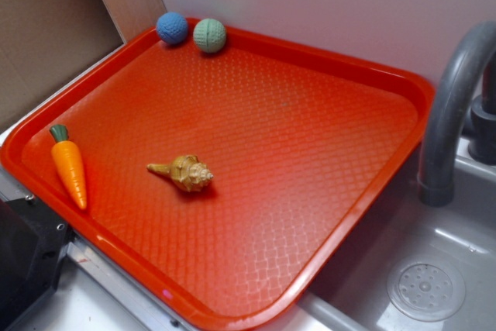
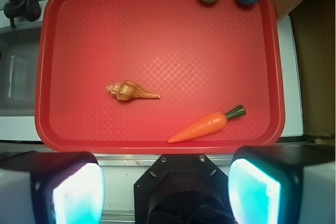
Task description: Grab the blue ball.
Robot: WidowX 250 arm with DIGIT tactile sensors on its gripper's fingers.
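Red tray (image 1: 325, 215) with diamond-textured floor, seen from side and from above; blue ball (image 1: 172, 28) sits in far corner of tray against rim, just beside pale green ball (image 1: 210, 36), the two close but whether touching cannot tell; blue ball round, dimpled, no long axis, points no way; golden seashell (image 1: 184, 173) near tray centre; orange toy carrot (image 1: 68, 167) along near edge, green stem toward ball corner; tool (image 2: 167, 190) fingers wide apart, nothing between them, outside tray at edge opposite ball; grey faucet (image 1: 453, 98) and sink (image 1: 434, 269) beside tray.
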